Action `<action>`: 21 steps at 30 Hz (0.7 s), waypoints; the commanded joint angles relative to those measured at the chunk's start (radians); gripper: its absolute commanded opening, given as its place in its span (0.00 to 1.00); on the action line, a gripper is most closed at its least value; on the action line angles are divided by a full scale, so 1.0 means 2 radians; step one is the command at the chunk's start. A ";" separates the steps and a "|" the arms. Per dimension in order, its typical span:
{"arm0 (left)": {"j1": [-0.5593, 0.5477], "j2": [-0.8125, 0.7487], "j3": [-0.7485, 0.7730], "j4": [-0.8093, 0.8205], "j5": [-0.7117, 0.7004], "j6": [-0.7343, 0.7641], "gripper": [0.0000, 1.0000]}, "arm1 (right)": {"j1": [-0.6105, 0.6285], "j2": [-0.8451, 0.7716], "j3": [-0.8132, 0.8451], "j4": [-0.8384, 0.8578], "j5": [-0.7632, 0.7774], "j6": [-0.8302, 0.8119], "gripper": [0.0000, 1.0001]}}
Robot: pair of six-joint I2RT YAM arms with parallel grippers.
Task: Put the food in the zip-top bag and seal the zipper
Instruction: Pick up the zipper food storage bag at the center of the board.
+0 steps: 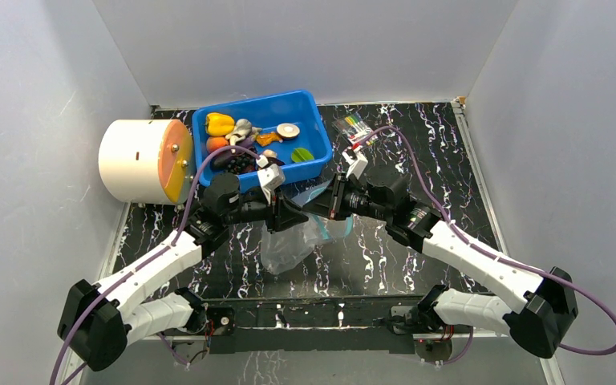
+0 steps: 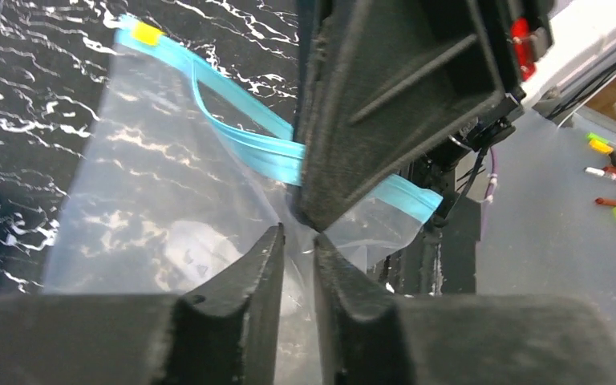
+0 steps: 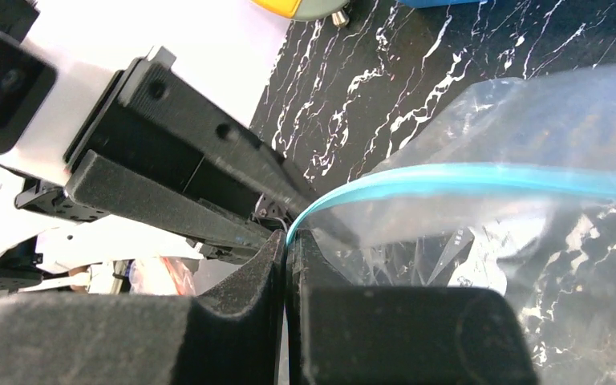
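black table (image 1: 417, 241) | overhead: food (image 1: 220, 123) (blue bin (image 1: 309, 167)) | right wrist: zipper (image 3: 465, 178) pinched

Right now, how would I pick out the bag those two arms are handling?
Start at the blue bin of toy food at the back of the table. Just in front, the left gripper and right gripper meet, with the zip-top bag sagging between them. It is clear and floppy with a teal strip, unlike the small marker packet beside the bin.
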 commanded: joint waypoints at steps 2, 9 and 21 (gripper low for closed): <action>-0.003 -0.019 -0.003 0.009 0.008 0.029 0.04 | 0.002 -0.016 0.019 0.020 0.026 0.003 0.01; -0.003 -0.018 0.003 -0.007 0.017 0.048 0.00 | 0.002 -0.035 0.042 -0.071 0.106 0.003 0.35; -0.003 -0.035 0.001 -0.015 -0.024 0.046 0.00 | 0.002 -0.105 0.038 -0.202 0.250 0.044 0.53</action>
